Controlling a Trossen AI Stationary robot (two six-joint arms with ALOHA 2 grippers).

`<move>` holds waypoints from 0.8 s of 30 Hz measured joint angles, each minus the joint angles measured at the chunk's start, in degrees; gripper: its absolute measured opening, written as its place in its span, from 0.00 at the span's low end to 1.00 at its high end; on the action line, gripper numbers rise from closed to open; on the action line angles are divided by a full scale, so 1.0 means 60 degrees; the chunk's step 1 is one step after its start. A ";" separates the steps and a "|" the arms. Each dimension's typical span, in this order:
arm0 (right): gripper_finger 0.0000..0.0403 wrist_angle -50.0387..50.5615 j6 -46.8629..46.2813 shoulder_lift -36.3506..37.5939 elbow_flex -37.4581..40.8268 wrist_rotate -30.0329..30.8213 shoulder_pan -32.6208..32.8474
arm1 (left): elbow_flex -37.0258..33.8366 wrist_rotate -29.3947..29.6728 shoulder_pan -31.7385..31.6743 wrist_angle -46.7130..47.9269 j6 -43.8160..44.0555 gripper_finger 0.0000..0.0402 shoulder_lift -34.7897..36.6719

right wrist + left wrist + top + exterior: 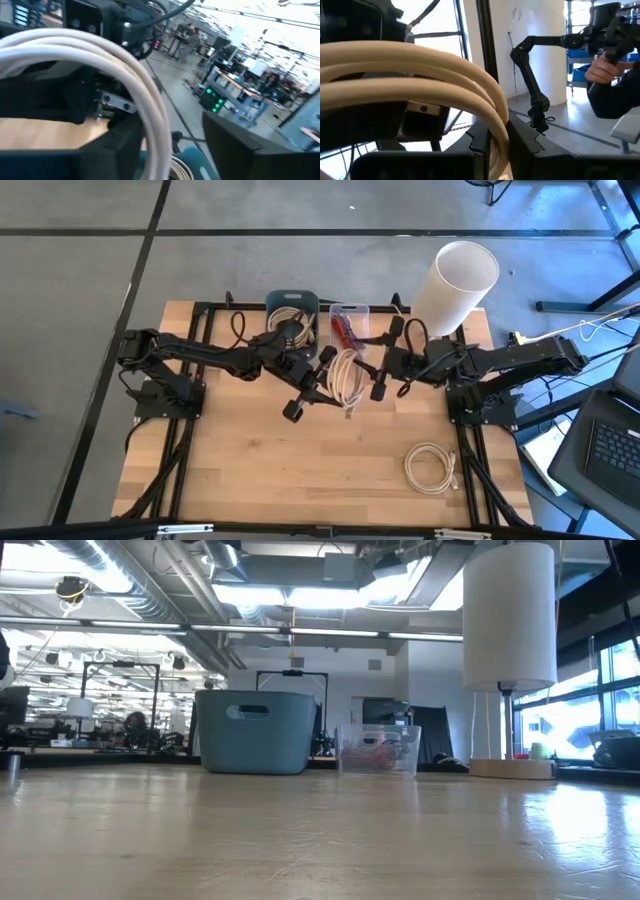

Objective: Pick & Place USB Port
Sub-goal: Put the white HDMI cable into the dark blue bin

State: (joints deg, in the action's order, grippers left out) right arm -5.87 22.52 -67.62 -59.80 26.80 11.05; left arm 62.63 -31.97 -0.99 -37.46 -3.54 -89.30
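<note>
A white coiled cable (346, 380) hangs in the air over the table's middle, between my two grippers. My left gripper (328, 374) comes at it from the table's left and is shut on it. From the right, my right gripper (370, 376) stands open, and the coil's strands (150, 115) pass between its spread fingers. A second white coil (432, 468) lies flat on the table, near the right front. The low view shows neither gripper nor the held cable. My left gripper pinches several strands of the coil (496, 131) between its two fingers, where the loop bends downward. The fingers come level from the table's left. The coil is lifted clear of the table and hangs as a loop. My right gripper's fingers (125, 145) stand on either side of the strands; whether one touches them I cannot tell.
At the table's far edge stand a blue bin (292, 313) holding more cables, a clear box (348, 322) with red things in it, and a tall white cylinder (456, 284). A person's hand (602, 70) shows in the room beyond. The near half of the wooden table (300, 480) is bare but for the second white coil.
</note>
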 joint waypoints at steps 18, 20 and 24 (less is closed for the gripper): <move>0.73 0.8119 -0.5113 0.0284 -0.2099 0.5429 0.2609 | 0.0007 0.3904 -0.1337 0.6749 -0.2053 0.08 0.1672; 0.72 0.8942 -0.6114 0.0284 -0.2107 0.5428 0.2738 | 0.0004 0.5179 -0.1619 0.7481 -0.2247 0.08 0.1672; 0.70 1.0105 -0.7659 0.0281 -0.2107 0.5381 0.2831 | 0.0004 0.6391 -0.2195 0.8376 -0.2810 0.08 0.1676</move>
State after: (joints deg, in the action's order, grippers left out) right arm 54.76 -23.44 -65.93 -72.44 59.08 28.03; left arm 62.65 6.38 -14.15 12.80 -20.40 -79.24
